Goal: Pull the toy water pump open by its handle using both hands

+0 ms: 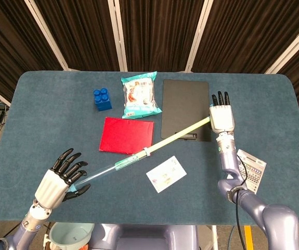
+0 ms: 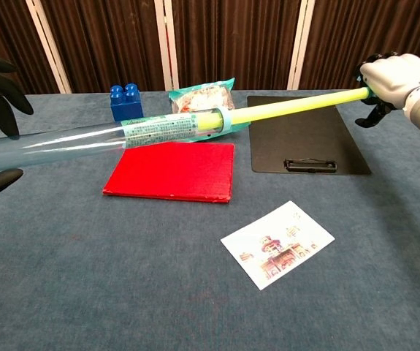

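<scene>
Even overhead light, both views bright and sharp. Soft faint shadows on the desk (image 1: 45,114). Dark curtains (image 2: 224,36) behind. Glare on the clear barrel, slight wide-angle stretch at edges.
</scene>
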